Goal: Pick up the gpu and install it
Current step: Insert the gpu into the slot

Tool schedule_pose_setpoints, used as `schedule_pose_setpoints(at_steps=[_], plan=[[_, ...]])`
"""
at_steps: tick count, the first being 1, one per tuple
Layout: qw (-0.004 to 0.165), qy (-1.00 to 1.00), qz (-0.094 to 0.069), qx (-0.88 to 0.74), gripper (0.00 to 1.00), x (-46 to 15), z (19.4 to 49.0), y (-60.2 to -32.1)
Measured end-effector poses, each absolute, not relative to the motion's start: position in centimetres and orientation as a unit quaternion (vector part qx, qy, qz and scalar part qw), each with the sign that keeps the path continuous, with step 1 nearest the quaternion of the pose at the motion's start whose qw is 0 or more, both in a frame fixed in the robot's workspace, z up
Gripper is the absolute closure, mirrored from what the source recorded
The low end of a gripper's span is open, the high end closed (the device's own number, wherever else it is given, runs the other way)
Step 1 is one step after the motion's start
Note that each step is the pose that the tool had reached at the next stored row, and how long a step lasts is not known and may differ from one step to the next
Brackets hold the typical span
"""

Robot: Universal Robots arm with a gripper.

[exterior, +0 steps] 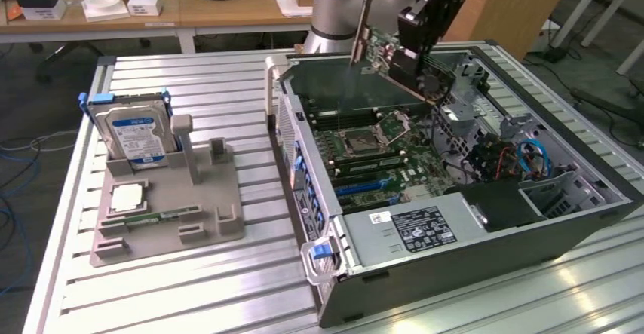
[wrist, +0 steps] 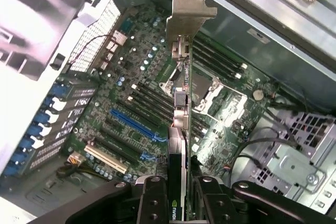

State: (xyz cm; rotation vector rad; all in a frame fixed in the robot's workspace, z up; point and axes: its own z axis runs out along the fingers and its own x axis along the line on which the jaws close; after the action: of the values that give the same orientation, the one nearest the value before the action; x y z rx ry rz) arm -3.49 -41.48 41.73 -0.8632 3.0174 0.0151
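Observation:
The gpu (exterior: 387,56) hangs in the air over the back of the open computer case (exterior: 453,255), tilted, with its silvery end bracket (exterior: 360,29) toward the exterior view's left. My gripper (exterior: 421,25) is shut on the card's top edge. In the wrist view the gpu (wrist: 181,114) shows edge-on, its bracket (wrist: 190,9) far from the camera. The black fingers (wrist: 152,200) of my gripper (wrist: 179,190) clamp it from both sides. Below the card lies the motherboard (wrist: 126,77) with a blue slot (wrist: 137,124); the card is clear of it.
A grey holder (exterior: 211,225) on the slatted table at the exterior view's left carries a silver hard drive (exterior: 136,134), a green memory stick (exterior: 161,217) and a square chip (exterior: 129,197). Inside the case are a drive cage (wrist: 294,161), cables (exterior: 529,157) and a power supply (exterior: 418,228).

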Motion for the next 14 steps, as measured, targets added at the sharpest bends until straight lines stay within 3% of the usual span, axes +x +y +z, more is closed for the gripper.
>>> schedule_pose_setpoints(at_steps=[14], plan=[[0.001, 0.923, 0.005, -0.385, 0.74, -3.49, 41.49, -41.48]])
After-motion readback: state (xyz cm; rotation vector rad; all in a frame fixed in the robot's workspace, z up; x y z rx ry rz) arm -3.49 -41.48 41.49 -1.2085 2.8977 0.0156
